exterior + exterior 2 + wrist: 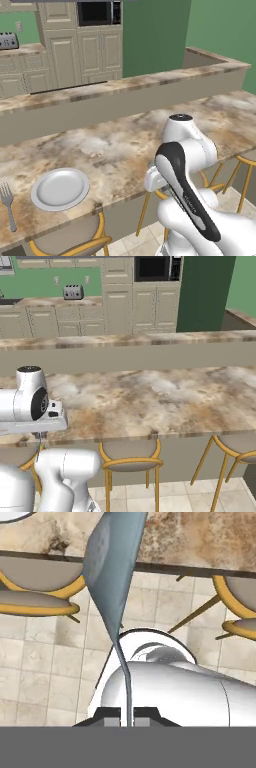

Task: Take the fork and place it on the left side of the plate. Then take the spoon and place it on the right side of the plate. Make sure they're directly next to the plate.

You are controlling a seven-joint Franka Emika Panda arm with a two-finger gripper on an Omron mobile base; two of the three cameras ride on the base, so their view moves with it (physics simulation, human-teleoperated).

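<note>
Your two-finger gripper (129,722) clamped on thin handle of pale bluish-grey metal spoon (112,577); oval bowl sticks up past counter edge in hand view, stools and tiled floor below. Round light grey-white dinner plate (60,188) sits near front edge of marble counter (125,145). Slim grey four-tined fork (8,205) lies on counter just left of plate, not touching, tines pointing away from you

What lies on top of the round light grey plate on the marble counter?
Nothing: the round light grey plate is bare. The slim grey metal fork lies on the counter beside it, apart from its rim. What is under the plate is covered.
</note>
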